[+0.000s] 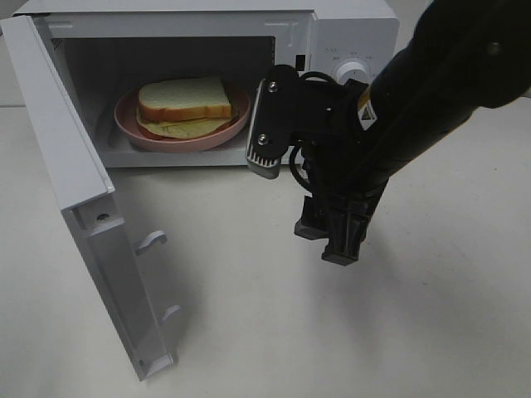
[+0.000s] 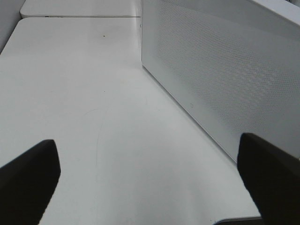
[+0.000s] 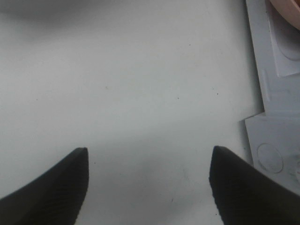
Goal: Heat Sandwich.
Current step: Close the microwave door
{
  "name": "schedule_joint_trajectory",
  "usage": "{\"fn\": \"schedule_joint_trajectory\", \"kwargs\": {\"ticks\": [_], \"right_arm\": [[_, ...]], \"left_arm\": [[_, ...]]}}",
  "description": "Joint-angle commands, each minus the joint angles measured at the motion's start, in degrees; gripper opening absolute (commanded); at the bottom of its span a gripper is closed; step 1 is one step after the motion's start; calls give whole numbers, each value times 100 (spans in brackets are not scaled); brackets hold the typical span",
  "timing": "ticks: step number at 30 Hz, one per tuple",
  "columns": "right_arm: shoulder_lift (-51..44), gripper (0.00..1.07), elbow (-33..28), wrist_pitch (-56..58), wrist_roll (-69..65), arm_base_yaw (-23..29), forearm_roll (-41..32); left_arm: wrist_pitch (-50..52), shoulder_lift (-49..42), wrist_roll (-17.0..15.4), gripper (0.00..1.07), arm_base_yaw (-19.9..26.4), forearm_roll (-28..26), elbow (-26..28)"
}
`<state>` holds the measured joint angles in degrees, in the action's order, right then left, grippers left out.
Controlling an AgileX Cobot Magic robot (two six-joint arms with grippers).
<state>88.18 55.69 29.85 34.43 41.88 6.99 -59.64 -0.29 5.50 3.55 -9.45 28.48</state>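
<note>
Looking from the high camera, we see the microwave [image 1: 348,33] with its door [image 1: 66,149] swung fully out to the left, so the front of the cavity is unblocked. The door's edge juts forward over the table [image 1: 249,332] and fences off the left side. To the right of it, the tabletop in front of the oven is broad and bare.

The sandwich [image 1: 184,99] lies inside the cavity on a pink plate [image 1: 133,133], its bread slice uppermost.

Our right gripper [image 1: 328,240] hangs in front of the oven's control panel, pointing down at the table, with its 2 fingers spread and nothing between them. The sandwich sits behind it and to its left, well apart, inside the oven. The right wrist view shows the same spread fingers of the right gripper [image 3: 149,150] over bare table, with the oven's front sill off to one side.

Our left gripper [image 2: 147,140] is also released, its jaws wide and empty, over bare tabletop just beside a perforated white panel [image 2: 220,70]. We cannot tell whether that panel is the door or the oven's side.
</note>
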Motion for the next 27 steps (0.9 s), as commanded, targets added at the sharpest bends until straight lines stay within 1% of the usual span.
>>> {"fn": "schedule_joint_trajectory", "kwargs": {"ticks": [1,4,6,10,13,14,15,16,19,20,23,24,25,27], "right_arm": [[-504,70,-309,-23,-647,17,-40],[-751,70,-441,-11,-985,17,-40],[-1106,70,-642,103,-1667,17,-40],[-1490,71,-842,183,-2252,17,-40],[-2005,77,-1112,464,-2905,17,-40],[-2005,77,-1112,464,-2905,17,-40],[-2235,79,-1215,716,-3123,17,-29],[-2361,81,-1255,831,-3168,17,-17],[-2590,81,-1341,1123,-3180,17,-23],[-2836,80,-1392,1404,-3191,17,-29],[-3203,79,-1404,1862,-3300,17,-29],[-3203,79,-1404,1862,-3300,17,-29],[-3426,78,-1404,2172,-3392,17,-17],[-3655,77,-1404,2424,-3443,17,-17]], "left_arm": [[40,-143,0,97,29,6,-23],[40,-143,0,97,29,6,-23],[40,-143,0,97,29,6,-23],[40,-143,0,97,29,6,-23],[40,-143,0,97,29,6,-23],[40,-143,0,97,29,6,-23],[40,-143,0,97,29,6,-23],[40,-143,0,97,29,6,-23],[40,-143,0,97,29,6,-23],[40,-143,0,97,29,6,-23],[40,-143,0,97,29,6,-23],[40,-143,0,97,29,6,-23],[40,-143,0,97,29,6,-23],[40,-143,0,97,29,6,-23]]}}
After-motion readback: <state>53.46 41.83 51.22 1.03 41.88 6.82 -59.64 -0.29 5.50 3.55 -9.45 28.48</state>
